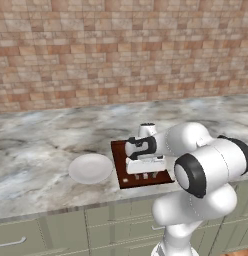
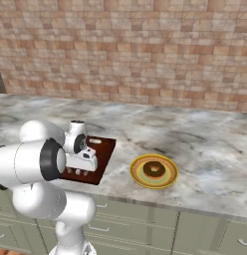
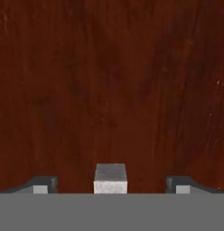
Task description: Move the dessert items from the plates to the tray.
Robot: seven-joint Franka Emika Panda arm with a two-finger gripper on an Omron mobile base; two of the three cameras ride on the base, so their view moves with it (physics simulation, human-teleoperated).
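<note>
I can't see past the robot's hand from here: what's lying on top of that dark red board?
On the tray sits a tiny white cube, loose between the open gripper jaws. The arm hides much of the board in both base views. The doughnut lies on the yellow plate.

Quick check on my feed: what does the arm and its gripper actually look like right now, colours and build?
The arm is glossy white with rounded, bulbous links and black bands at the joints. The gripper has a boxy white body, and its jaws end in small dark grey tips with paler pads. No cables are visible.
</note>
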